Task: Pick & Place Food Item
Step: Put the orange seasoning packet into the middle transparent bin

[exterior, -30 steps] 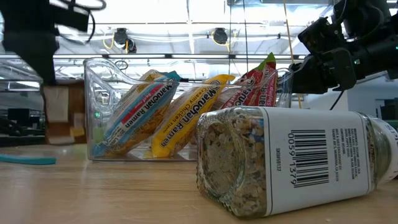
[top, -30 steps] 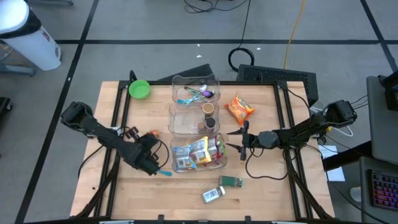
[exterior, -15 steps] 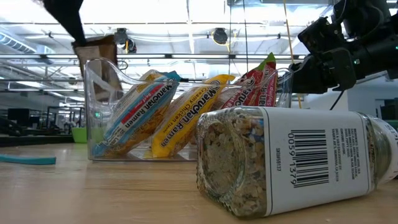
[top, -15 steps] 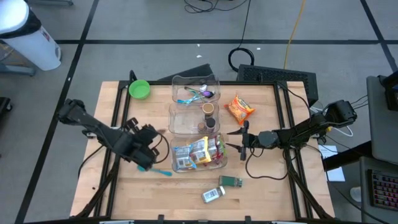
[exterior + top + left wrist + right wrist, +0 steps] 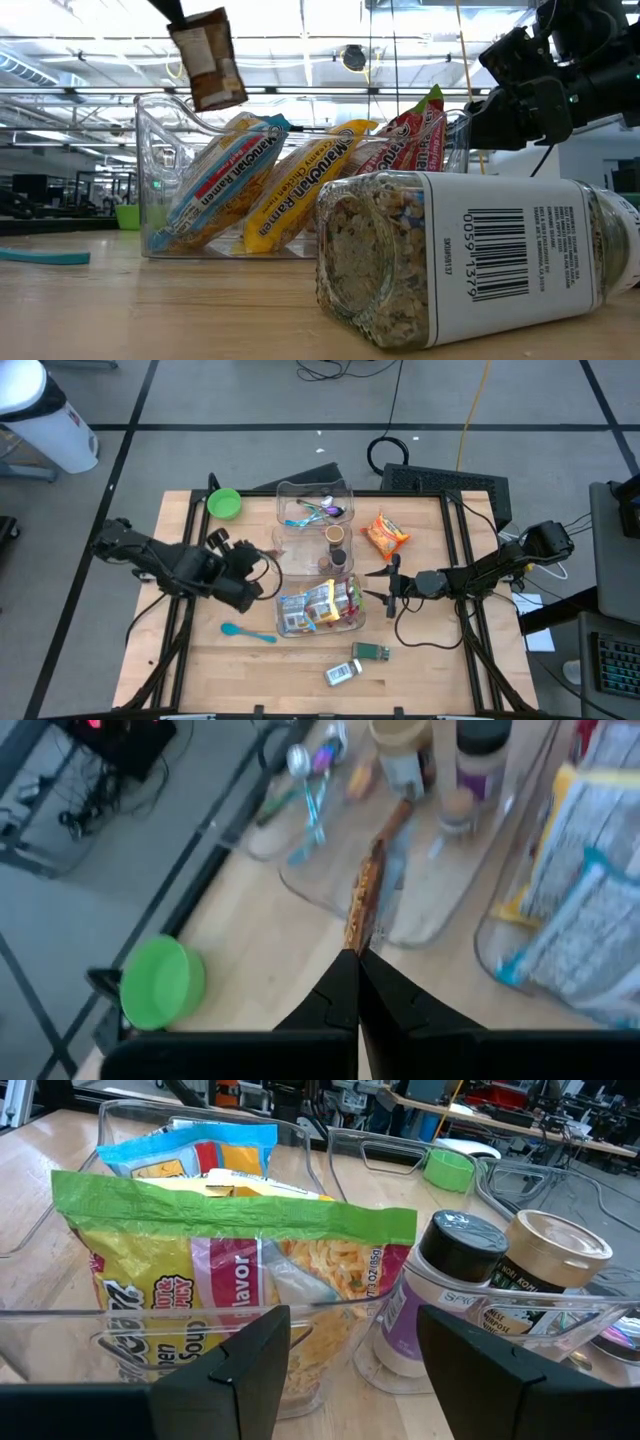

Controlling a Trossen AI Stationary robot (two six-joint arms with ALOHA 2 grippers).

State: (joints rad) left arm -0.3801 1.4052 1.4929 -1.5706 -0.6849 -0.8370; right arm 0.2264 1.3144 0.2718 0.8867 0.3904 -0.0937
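A small brown food packet [image 5: 208, 58] hangs in the air above the table's left half, near the clear bins, with my left gripper [image 5: 357, 960] shut on it. In the left wrist view the packet [image 5: 365, 895] shows edge-on. Three clear bins stand in a row down the table's middle: the near one [image 5: 320, 608] holds ramen packs, the middle one [image 5: 312, 550] spice jars, the far one [image 5: 315, 505] utensils. My right gripper [image 5: 388, 585] waits open and level, just right of the near bin. My left gripper pinches the packet's upper end [image 5: 352, 938] between its two shut fingers, which slant down from the table's left side. The packet hangs below the fingertips [image 5: 172, 10], tilted, lifted clear of the table and the bins.
A blue spoon [image 5: 250, 632] lies on the table near the left arm. A green bowl [image 5: 224, 503] sits at the far left, an orange snack bag [image 5: 385, 535] right of the bins. A spice jar [image 5: 342, 673] lies on its side by the near edge.
My left gripper has risen from beside the blue spoon and gone toward the table's far edge and the bins, staying shut. The brown packet has gone up with it, from table height to well above the near bin's rim, hanging clear.
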